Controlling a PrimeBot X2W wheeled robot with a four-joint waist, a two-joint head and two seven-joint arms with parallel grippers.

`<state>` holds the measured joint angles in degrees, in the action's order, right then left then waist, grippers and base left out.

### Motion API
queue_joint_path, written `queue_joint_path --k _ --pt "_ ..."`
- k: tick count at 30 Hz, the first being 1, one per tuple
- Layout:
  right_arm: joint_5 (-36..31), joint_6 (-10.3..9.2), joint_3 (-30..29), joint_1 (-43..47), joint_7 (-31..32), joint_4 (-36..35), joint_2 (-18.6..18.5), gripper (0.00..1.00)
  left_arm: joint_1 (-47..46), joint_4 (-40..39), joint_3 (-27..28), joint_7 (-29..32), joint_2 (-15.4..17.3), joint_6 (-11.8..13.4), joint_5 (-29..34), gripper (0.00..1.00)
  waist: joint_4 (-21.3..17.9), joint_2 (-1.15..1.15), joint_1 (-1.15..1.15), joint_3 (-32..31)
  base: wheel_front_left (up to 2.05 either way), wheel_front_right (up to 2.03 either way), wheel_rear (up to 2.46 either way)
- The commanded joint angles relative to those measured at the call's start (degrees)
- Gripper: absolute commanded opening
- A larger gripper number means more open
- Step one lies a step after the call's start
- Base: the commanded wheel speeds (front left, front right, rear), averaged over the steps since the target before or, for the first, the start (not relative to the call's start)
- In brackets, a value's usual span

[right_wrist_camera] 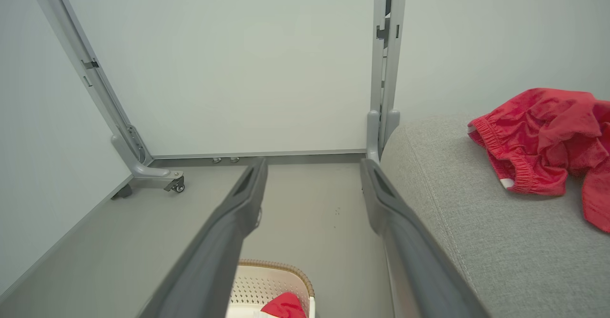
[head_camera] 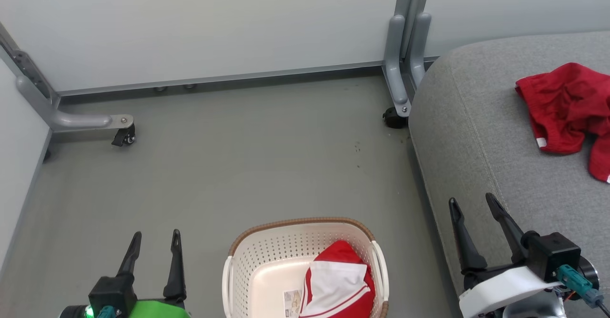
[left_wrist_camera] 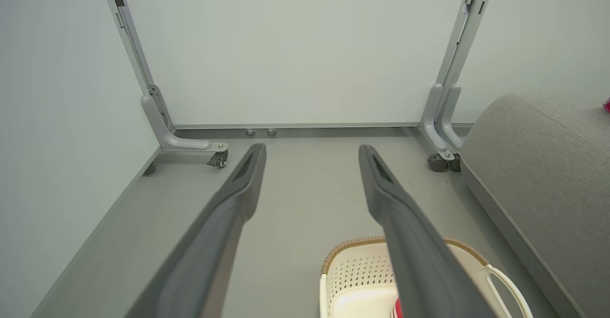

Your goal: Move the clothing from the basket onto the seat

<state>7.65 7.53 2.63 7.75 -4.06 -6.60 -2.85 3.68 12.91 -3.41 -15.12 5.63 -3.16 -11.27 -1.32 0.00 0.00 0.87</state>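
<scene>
Looking down from the head camera, I see a cream laundry basket [head_camera: 295,223] on the grey floor [head_camera: 238,165] at bottom centre. One red and white garment [head_camera: 339,280] lies inside it, bunched against the basket's right-hand wall. A second red garment [head_camera: 564,101] lies crumpled on the grey sofa cushion [head_camera: 476,141] at the right, well apart from the basket. I judge the job half done.

My left gripper [head_camera: 157,234] hovers over the floor to the left of the basket, fingers spread and holding nothing. My right gripper [head_camera: 471,200] hovers over the cushion's rounded edge, likewise spread and empty.

Risks as I see them: the garment sits tight against the perforated wall, so a fingertip could catch in a hole or on the rim and drag or tip the light basket. A shallow pinch might take only one layer, letting the cloth unfold, trail and snag on the rim. If I let it go too near the cushion's rounded edge, it could slide off onto the floor.

A paper label [head_camera: 291,302] lies on the basket bottom beside the garment; its print is too small to read. I can make out no writing on either garment
</scene>
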Motion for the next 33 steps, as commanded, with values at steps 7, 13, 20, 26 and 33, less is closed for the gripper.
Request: queue_joint_path --k 7,13,20,26,33 --pt "-0.2 -0.08 -1.6 -4.4 -0.6 -2.2 -0.1 1.0 -7.2 0.4 -3.6 0.0 -1.3 -1.4 2.0 1.0 -0.8 0.0 0.0 6.3 0.0 0.0 0.0" --pt "-0.6 -0.08 -3.1 -8.5 -1.6 -4.1 -0.1 1.0 -14.7 3.8 -10.0 0.0 -2.2 -2.5 3.6 1.0 -1.6 0.0 0.0 13.6 0.0 0.0 0.0" --pt "-0.4 -0.08 -3.7 -13.2 -3.2 -5.6 -0.1 1.0 -24.2 11.3 -18.4 0.0 -2.6 -3.2 3.5 1.0 -3.1 0.0 0.0 22.3 0.0 0.0 0.0" --pt "-0.1 -0.08 -3.3 -17.1 -5.0 -6.6 -0.1 1.0 -32.8 19.4 -24.9 0.3 -2.6 -2.4 1.7 1.0 -4.7 0.0 0.0 30.6 0.0 0.0 0.0" --pt "0.5 -0.08 -1.9 -21.3 -7.1 -6.6 -0.1 1.0 -40.8 27.9 -30.6 2.5 -2.6 -2.7 -1.1 1.0 -7.6 0.0 0.0 39.1 0.0 0.0 0.0"
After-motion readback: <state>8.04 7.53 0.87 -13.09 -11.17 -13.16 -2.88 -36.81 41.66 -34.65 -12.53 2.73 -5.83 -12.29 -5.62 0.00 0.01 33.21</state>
